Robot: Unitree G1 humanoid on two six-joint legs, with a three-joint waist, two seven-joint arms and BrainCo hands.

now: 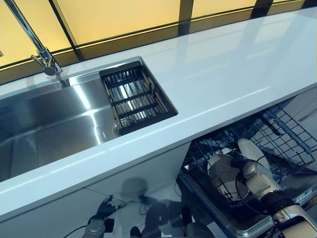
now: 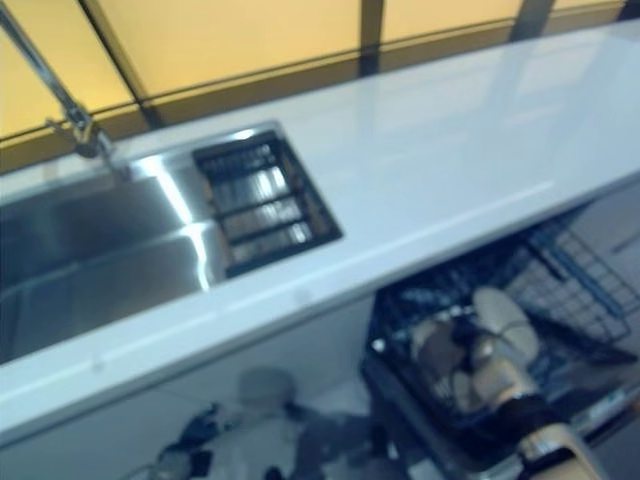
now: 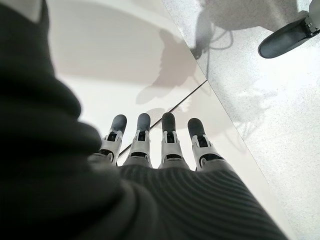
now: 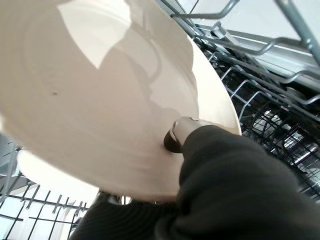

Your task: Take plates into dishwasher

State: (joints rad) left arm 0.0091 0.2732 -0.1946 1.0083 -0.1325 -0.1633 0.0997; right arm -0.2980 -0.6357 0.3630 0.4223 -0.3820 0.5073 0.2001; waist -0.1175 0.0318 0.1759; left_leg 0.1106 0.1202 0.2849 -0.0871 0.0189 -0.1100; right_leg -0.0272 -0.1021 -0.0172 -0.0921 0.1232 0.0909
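Lowering a plate into the pulled-out dishwasher rack, right hand holding it.

Right hand [image 1: 250, 172] grips the cream plate [image 1: 224, 174] with its thumb [image 4: 176, 139] pressed on the face, fingers behind and unseen; the plate stands on edge over the dark wire rack [image 1: 287, 130] below the white worktop [image 1: 223, 79]. A second plate [image 1: 251, 151] already stands just behind it. Left hand [image 3: 155, 145] hangs low by the cabinet front, fingers straight, holding nothing. Risk, as judged: the rim may miss a slot between tines and tip, or knock the seated plate; a thumb-only face grip could let it slip on release.
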